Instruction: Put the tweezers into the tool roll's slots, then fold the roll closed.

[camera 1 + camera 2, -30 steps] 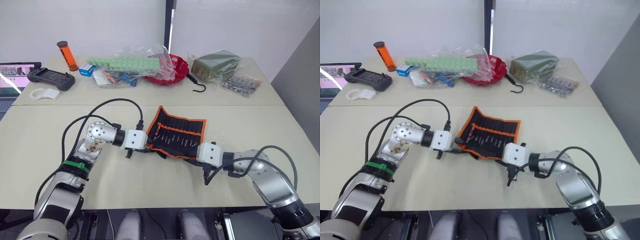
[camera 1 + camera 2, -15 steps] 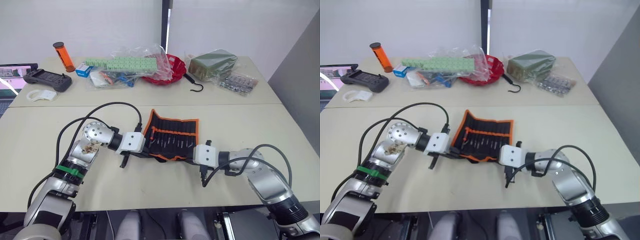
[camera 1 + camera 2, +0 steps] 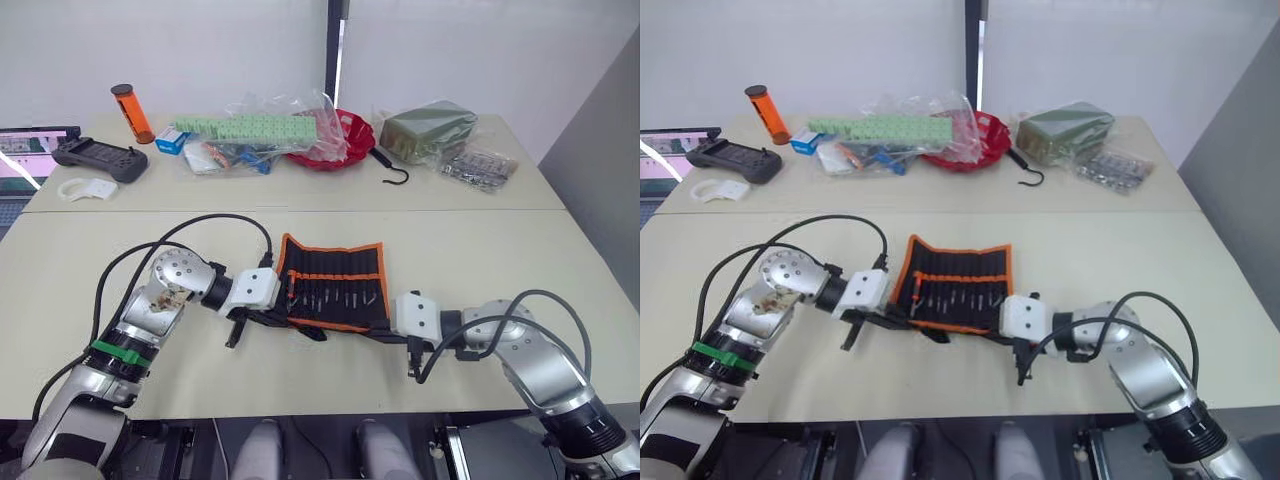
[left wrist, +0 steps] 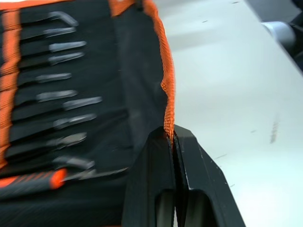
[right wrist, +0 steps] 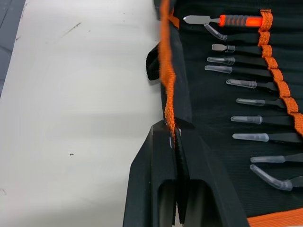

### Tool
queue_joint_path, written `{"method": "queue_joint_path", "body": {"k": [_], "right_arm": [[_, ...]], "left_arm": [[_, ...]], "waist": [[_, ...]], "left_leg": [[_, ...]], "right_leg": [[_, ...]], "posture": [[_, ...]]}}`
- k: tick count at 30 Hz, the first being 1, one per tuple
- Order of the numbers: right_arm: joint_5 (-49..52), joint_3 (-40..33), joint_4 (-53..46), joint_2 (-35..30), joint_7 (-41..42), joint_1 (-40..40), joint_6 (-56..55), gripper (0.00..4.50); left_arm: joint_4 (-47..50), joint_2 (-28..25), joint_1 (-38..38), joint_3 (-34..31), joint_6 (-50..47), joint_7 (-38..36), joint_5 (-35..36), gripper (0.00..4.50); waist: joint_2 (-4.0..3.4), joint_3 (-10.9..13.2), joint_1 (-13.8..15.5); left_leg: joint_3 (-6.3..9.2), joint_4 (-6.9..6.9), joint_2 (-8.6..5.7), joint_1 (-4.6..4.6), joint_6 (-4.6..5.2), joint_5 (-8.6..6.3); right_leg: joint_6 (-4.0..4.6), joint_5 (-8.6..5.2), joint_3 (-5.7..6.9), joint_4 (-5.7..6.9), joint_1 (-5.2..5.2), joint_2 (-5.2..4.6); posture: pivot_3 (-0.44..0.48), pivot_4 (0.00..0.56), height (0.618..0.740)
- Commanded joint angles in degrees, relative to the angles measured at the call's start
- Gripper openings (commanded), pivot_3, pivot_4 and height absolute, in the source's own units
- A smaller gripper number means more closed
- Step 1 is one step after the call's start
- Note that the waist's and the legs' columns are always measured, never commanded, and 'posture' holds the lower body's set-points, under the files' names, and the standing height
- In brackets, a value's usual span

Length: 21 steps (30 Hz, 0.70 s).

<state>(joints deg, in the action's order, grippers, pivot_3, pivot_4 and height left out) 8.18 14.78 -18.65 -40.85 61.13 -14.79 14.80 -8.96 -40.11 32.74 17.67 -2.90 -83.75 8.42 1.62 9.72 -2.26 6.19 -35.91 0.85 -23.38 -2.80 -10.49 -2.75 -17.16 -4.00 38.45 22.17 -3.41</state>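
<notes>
- Fold step in hand: tweezers seated in slots, tool roll open mid-tabletop.
- Left claw and right claw each clenched on the roll's near orange hem.
- Next: lift hem, carry toward far edge.

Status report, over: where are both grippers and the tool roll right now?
Left gripper and right gripper both pinched shut on the tool roll near edge. Roll open flat, tweezers slotted. Nothing blocking.

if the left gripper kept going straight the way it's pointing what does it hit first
It already has it: the left gripper is shut on the tool roll's orange-trimmed near edge. Pushed on, it would probably just shove the roll ahead; farther along that edge sits the right gripper, though depth is unclear.
</notes>
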Motion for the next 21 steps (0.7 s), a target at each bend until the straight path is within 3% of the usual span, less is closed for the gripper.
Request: {"method": "queue_joint_path", "body": {"k": [1, 14, 21], "right_arm": [[0.7, -0.9, 2.0, 0.5, 0.1, -2.3, 0.0, 0.0], [-2.8, 2.5, 17.0, 4.9, 0.5, -11.8, -3.3, 0.0], [-4.5, 2.5, 21.4, 7.2, -0.9, -12.8, -5.9, 0.0]], "left_arm": [[-0.3, -0.3, 0.9, -1.7, -2.5, 0.6, 1.0, 0.01], [-5.2, 1.9, 4.1, -1.0, -6.6, 8.2, -3.3, 0.01], [-4.0, 4.8, 4.5, -1.2, -8.0, 11.6, -3.7, 0.01]], "waist": [[0.0, 0.0, -0.1], [0.0, 0.0, 0.0], [0.0, 0.0, 0.3]], "left_leg": [[0.0, 0.01, 0.0, 0.0, 0.0, 0.0], [0.0, -0.01, -0.01, 0.02, 0.0, 0.0], [0.01, -0.04, -0.04, 0.0, 0.0, 0.0]], "right_leg": [[0.0, 0.0, 0.0, 0.0, 0.0, 0.0], [0.0, 0.0, 0.0, 0.08, 0.01, 0.0], [0.0, 0.01, 0.0, 0.1, 0.01, -0.02]], "posture": [[0.0, 0.15, 0.74], [0.0, 0.15, 0.74], [0.0, 0.15, 0.74]]}}
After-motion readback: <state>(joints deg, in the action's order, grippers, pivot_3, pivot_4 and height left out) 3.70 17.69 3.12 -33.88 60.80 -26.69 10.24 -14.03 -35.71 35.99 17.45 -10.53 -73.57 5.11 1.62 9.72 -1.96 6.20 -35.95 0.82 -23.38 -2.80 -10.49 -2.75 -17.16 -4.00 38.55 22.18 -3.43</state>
